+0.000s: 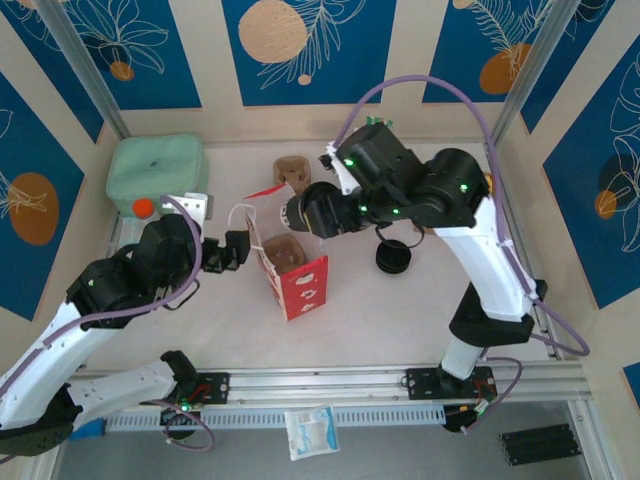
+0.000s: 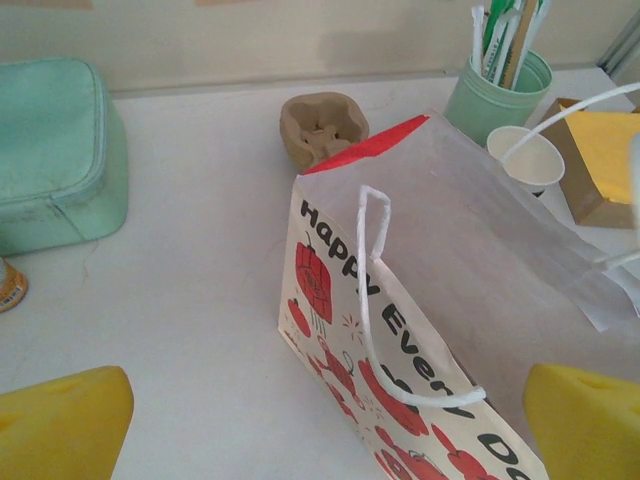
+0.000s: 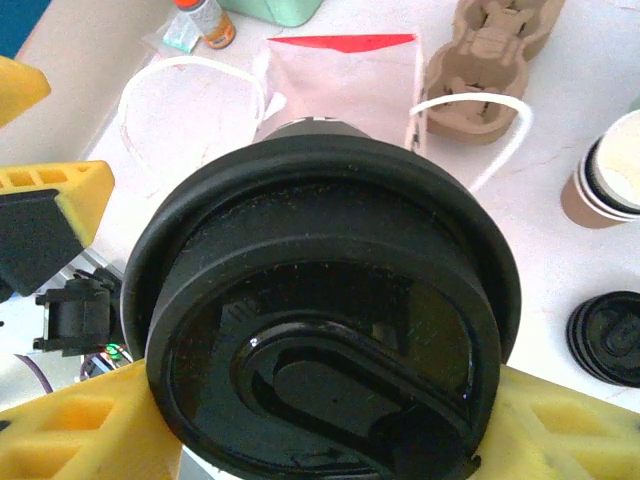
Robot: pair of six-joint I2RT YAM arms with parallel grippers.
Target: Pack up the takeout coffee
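The lowering step was in hand. At the top view's centre, the right gripper (image 1: 303, 214) pinched the takeout coffee (image 3: 320, 330) by its sides over the mouth of the paper bag (image 1: 296, 268). The left gripper (image 1: 238, 248), fingers spread wide, sat just left of the bag. Next, the cup likely needed a straight descent between the handles.

Left arm (image 1: 110, 290): white shell links and black rounded joint housings. Right arm (image 1: 480, 250): same build, with bulkier black joints that carry small green lights (image 1: 395, 210). A purple cable (image 1: 430, 80) runs along each arm. Bases (image 1: 450, 382): black plates with red markings. Left tool (image 1: 238, 250): black body, smooth blocky bright yellow fingers (image 2: 62, 425). Right tool (image 1: 300, 215): black body, yellow finger pads (image 3: 70, 430) moulded with recessed lattice pockets.
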